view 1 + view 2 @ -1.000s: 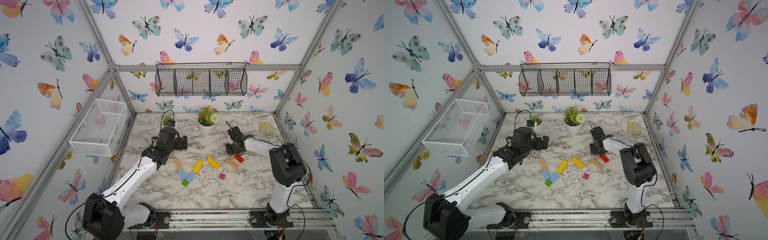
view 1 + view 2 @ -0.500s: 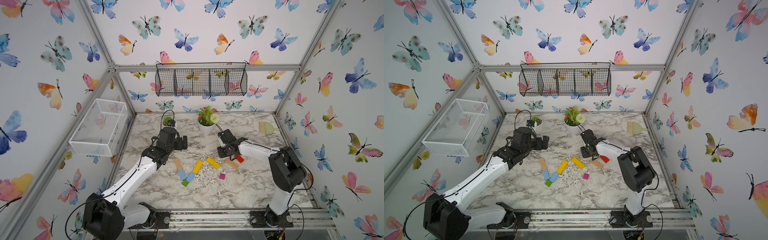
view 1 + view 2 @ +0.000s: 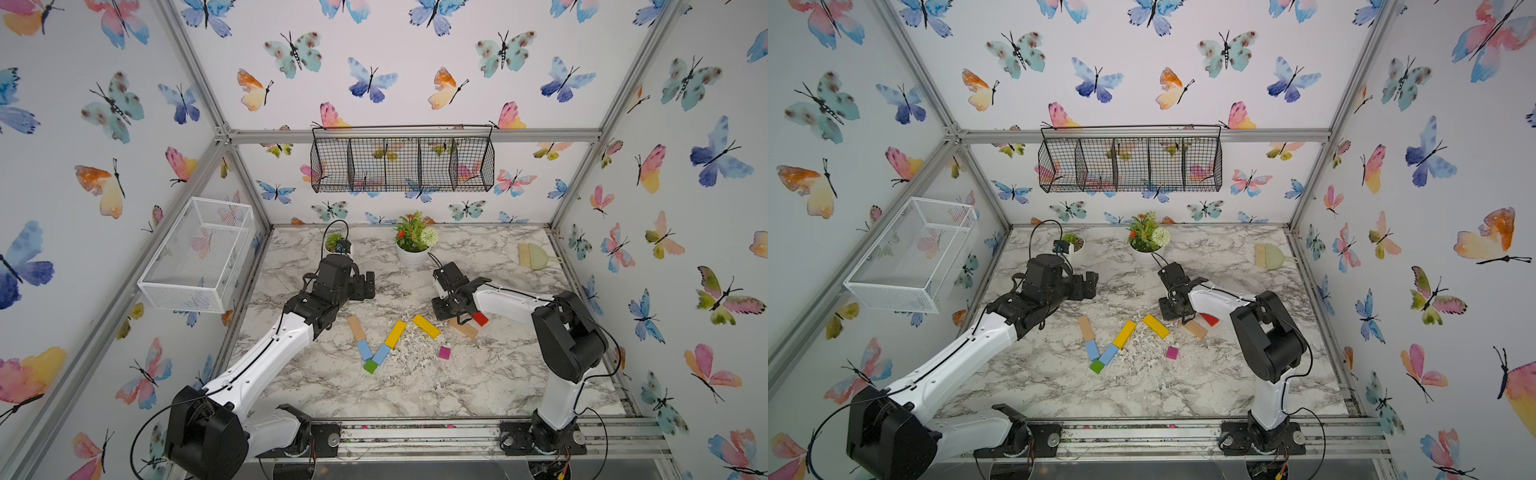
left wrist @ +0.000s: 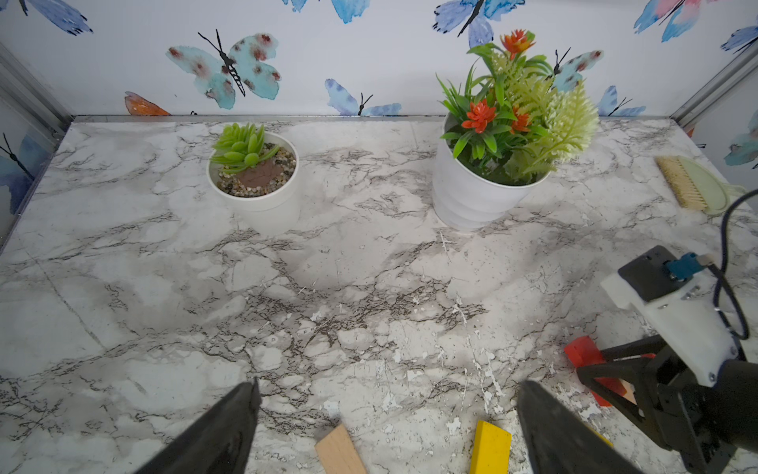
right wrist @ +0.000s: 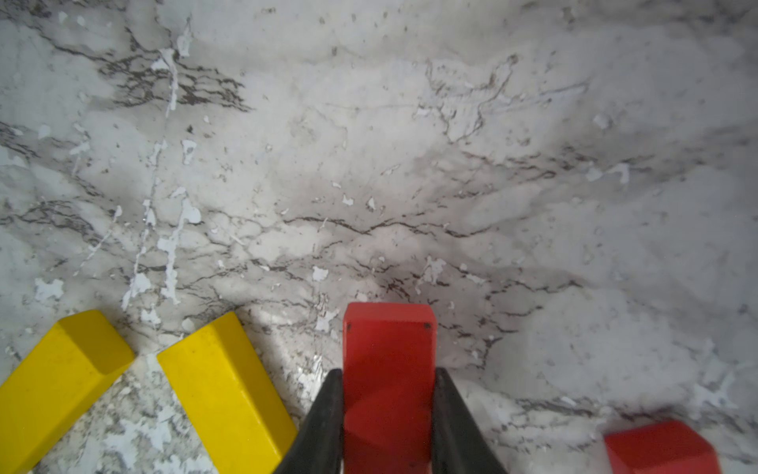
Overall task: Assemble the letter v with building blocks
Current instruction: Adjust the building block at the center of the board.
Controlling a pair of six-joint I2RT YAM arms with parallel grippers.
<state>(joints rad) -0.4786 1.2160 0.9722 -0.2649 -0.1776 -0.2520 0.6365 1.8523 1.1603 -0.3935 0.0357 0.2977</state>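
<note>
The letter v lies flat mid-table: a green cube (image 3: 370, 366) at its tip, a light blue bar (image 3: 364, 350) and a tan bar (image 3: 356, 327) as one arm, a light blue bar (image 3: 381, 353) and a yellow bar (image 3: 395, 334) as the other. My right gripper (image 5: 387, 373) is shut on a red block (image 5: 389, 349), low over the marble beside a loose yellow bar (image 3: 426, 326). A second red block (image 3: 480, 318), a tan bar (image 3: 463, 328) and a magenta cube (image 3: 444, 353) lie loose nearby. My left gripper (image 4: 387, 394) hovers open behind the tan arm, holding nothing.
A flower pot (image 3: 412, 249) and a small succulent pot (image 3: 334, 243) stand at the back. A hand brush (image 3: 534, 257) lies at the back right. A white wire basket (image 3: 199, 249) hangs on the left wall, and a black one (image 3: 403, 164) on the back wall.
My right gripper has moved left and forward with the red block, nearing the loose yellow bar. The left arm has stayed still.
</note>
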